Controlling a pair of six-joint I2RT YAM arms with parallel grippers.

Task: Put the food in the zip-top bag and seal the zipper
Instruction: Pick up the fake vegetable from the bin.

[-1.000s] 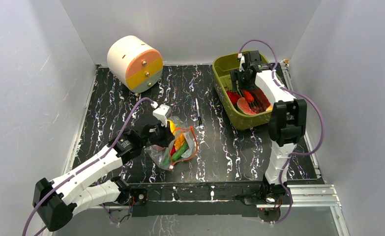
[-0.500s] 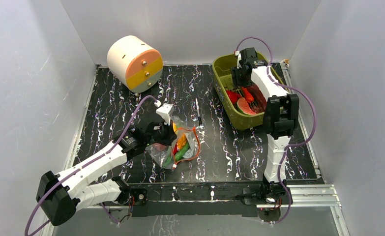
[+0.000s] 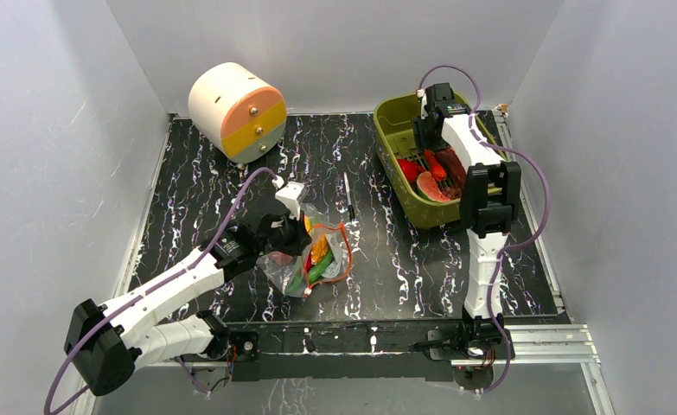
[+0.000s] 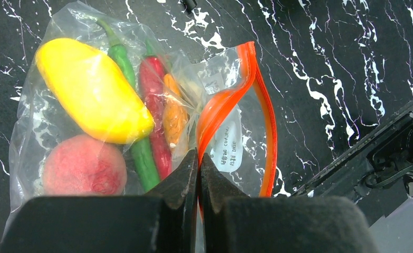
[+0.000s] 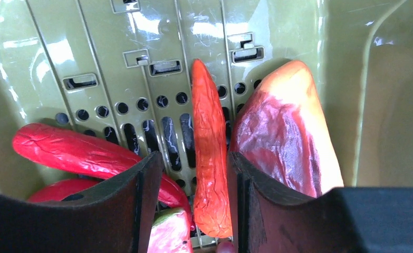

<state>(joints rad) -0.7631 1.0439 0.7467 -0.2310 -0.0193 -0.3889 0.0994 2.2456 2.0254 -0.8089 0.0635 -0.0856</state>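
The zip-top bag (image 3: 322, 259) lies at the middle front of the table, its mouth open. In the left wrist view it (image 4: 30, 132) holds a yellow piece (image 4: 90, 89), a peach (image 4: 83, 166), a green pepper (image 4: 141, 158), a red chili (image 4: 154, 89) and an orange piece (image 4: 173, 113). My left gripper (image 4: 199, 158) is shut on the orange-red zipper (image 4: 259, 100) at the mouth's near side. My right gripper (image 5: 193, 158) is open, low inside the olive tub (image 5: 114, 47), its jaws either side of an orange-red chili (image 5: 208, 142).
The tub (image 3: 386, 117) stands at the back right and holds more red food (image 5: 77, 150) and a red-orange piece (image 5: 283, 132). A cream and orange drum (image 3: 237, 110) stands at the back left. A thin black stick (image 3: 349, 197) lies between bag and tub.
My left gripper is still shut on the bag's mouth. My right arm has reached a little further back into the tub.
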